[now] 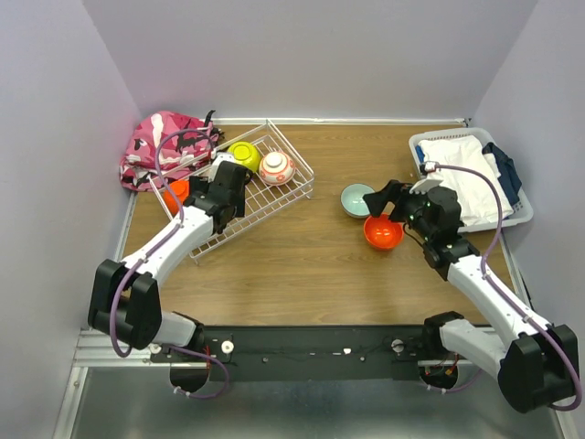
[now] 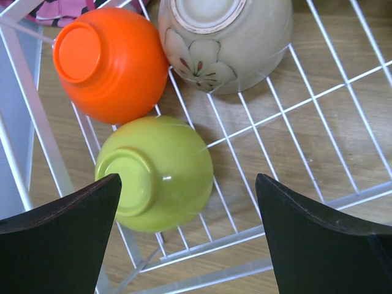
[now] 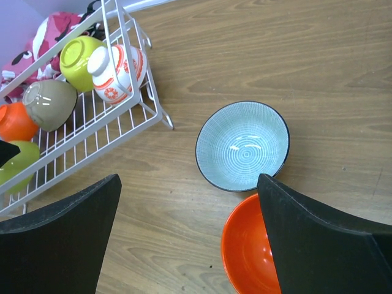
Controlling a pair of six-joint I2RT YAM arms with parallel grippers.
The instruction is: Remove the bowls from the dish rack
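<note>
The white wire dish rack (image 1: 271, 202) stands at the back left. My left gripper (image 1: 219, 183) hovers over it, open and holding nothing. Below its jaws in the left wrist view lie an upside-down lime-green bowl (image 2: 156, 171), an orange bowl (image 2: 107, 61) and a tan flowered bowl (image 2: 226, 37). The rack also holds another lime-green bowl (image 1: 244, 154) and a white bowl with red pattern (image 1: 276, 167). A pale teal bowl (image 3: 243, 147) and an orange bowl (image 3: 248, 251) sit upright on the table. My right gripper (image 3: 188, 179) hangs open above them.
A pink camouflage bag (image 1: 160, 146) lies behind the rack in the back left corner. A white plastic basket of cloths (image 1: 471, 178) stands at the back right. Walls close in the table on three sides.
</note>
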